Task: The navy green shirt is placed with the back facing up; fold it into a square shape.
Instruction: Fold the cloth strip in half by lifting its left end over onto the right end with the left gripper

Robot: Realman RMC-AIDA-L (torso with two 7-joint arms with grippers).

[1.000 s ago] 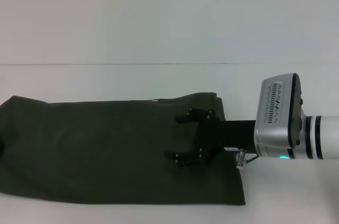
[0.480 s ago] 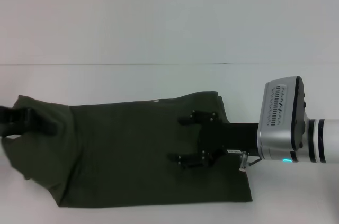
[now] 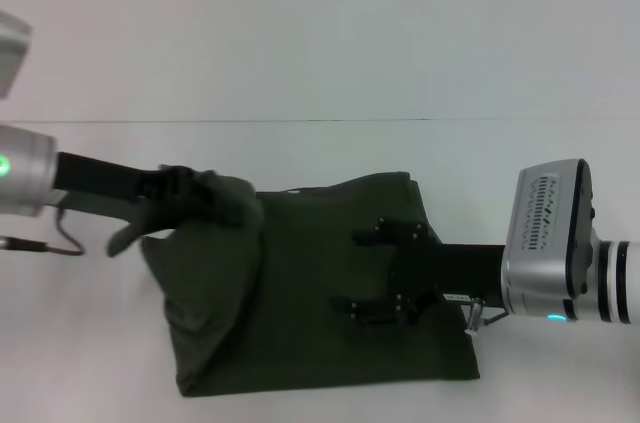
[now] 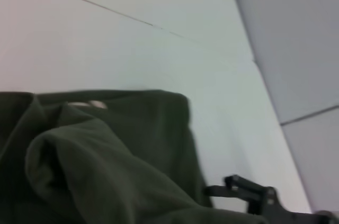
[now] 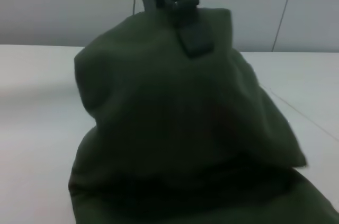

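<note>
The shirt (image 3: 320,283) lies on the white table (image 3: 300,43), its left end bunched and lifted. My left gripper (image 3: 200,198) has that bunched end pinched tight. My right gripper (image 3: 385,273) sits over the right part, fingers spread wide, holding nothing.

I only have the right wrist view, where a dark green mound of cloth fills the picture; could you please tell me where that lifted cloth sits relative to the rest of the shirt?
Observer: It is the robot's-left end of the navy green shirt, raised by the left gripper above the flat part.
Operator: Thank you. Where is my own gripper?
Observer: The right gripper is over the shirt's right half, fingers spread open.
Operator: Is any lettering showing?
Observer: None in the head view; only plain green cloth on the white table.
</note>
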